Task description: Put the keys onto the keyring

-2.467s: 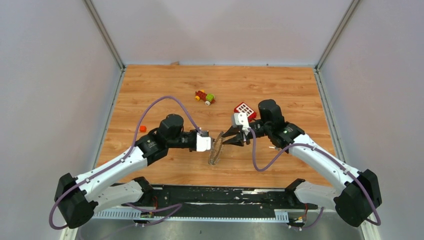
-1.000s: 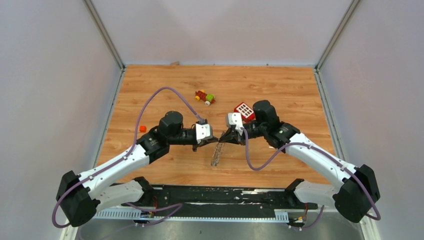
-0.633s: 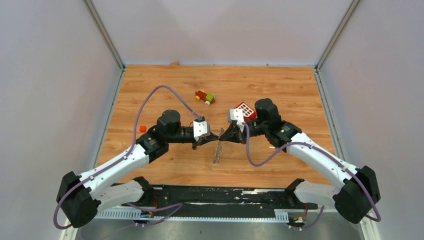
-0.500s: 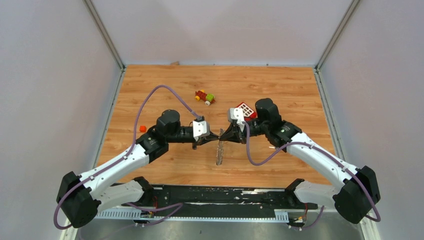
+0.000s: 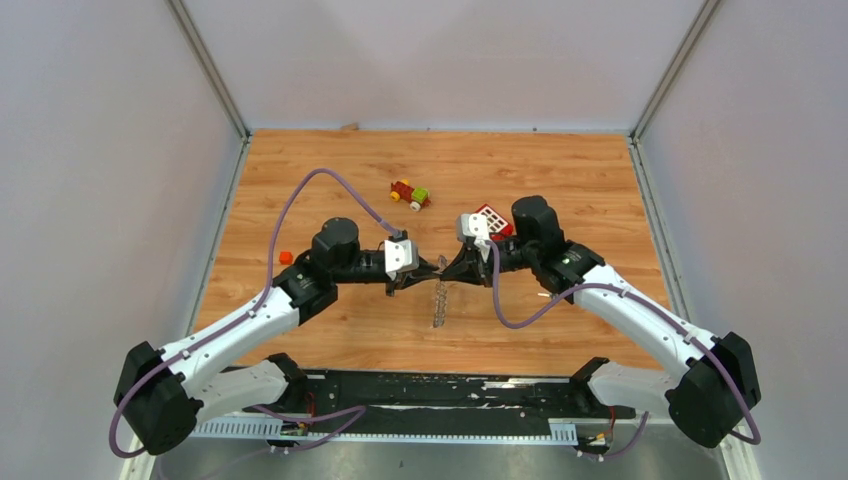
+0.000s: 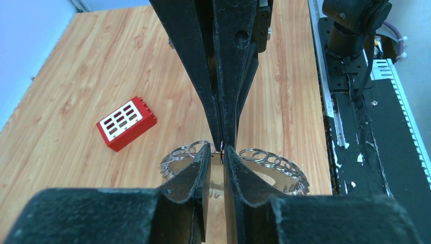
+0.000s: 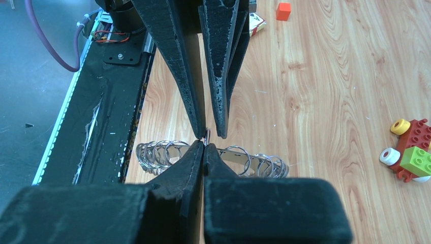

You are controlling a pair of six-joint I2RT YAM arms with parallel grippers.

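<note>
Fingertips meet at the top of the keyring (image 5: 438, 303).
Right gripper (image 7: 204, 145) fingers pinch shut on the keyring's top wire; left gripper (image 6: 217, 149) fingers stand slightly parted opposite. The keyring hangs edge-on near the red block (image 5: 490, 217), on its arm-base side.

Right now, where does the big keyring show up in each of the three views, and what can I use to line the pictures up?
Top external: the keyring hangs edge-on near the middle of the picture.
Left wrist: lower centre, rings fanned out behind the left claw.
Right wrist: lower centre-left, behind the right claw.
Shared landmark: the black base rail, at the bottom, the right and the left.
</note>
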